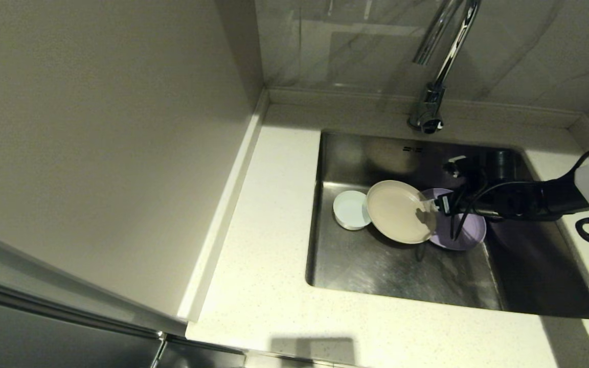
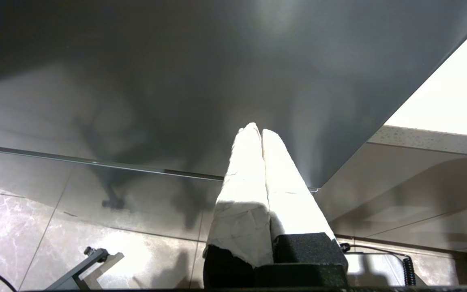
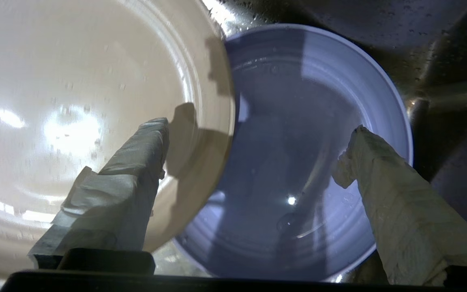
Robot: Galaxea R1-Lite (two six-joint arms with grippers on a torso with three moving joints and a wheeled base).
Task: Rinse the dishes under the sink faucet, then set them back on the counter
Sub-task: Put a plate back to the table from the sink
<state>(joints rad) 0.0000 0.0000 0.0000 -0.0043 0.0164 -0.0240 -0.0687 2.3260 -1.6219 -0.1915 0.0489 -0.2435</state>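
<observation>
We see the right gripper wide open inside the sink, over the cream plate that lies partly on the purple plate, with the white bowl beside it and the left gripper closed.

Faucet spout cut off above; lilac plate perhaps half hidden.

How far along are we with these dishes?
Done: all three dishes are in the sink, and the cream plate and purple plate show water drops. In hand: the right pincer hangs open over where the cream plate overlaps the purple one, holding nothing. Left: cream plate, purple plate and white bowl must return to the counter. The left pincer is parked, shut.
</observation>
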